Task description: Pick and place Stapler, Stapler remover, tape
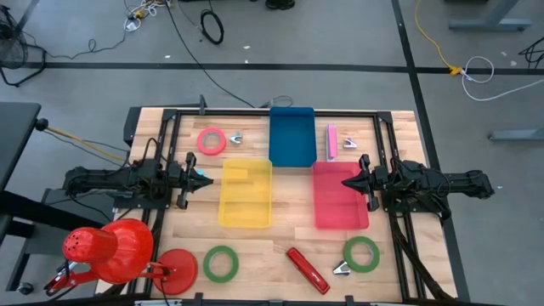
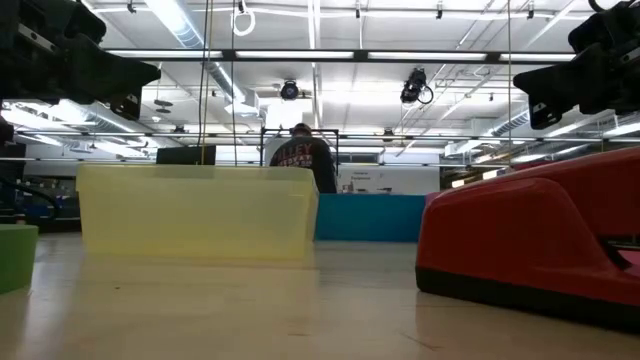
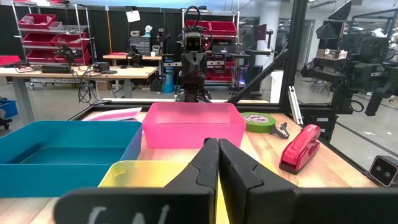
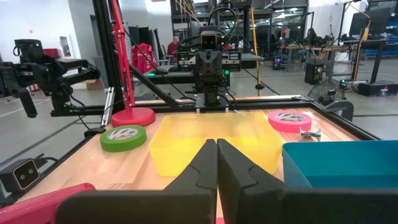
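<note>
A red stapler (image 1: 307, 269) lies near the table's front edge, between a green tape roll (image 1: 221, 263) and a second green tape roll (image 1: 362, 253) with a metal staple remover (image 1: 342, 269) beside it. At the back lie a pink tape roll (image 1: 212, 141) with a staple remover (image 1: 235, 138), and a pink stapler (image 1: 331, 141) with another remover (image 1: 349, 143). My left gripper (image 1: 204, 179) hovers shut at the left of the yellow tray (image 1: 245, 194). My right gripper (image 1: 347, 182) hovers shut over the pink tray's (image 1: 340, 208) right part. Both point level toward each other and hold nothing.
A blue tray (image 1: 291, 136) stands at the back middle, between the yellow and pink ones. A red desk lamp (image 1: 110, 251) stands at the near left corner, its round base (image 1: 176, 270) beside the green roll. A black frame (image 1: 391, 144) runs along the table's edges.
</note>
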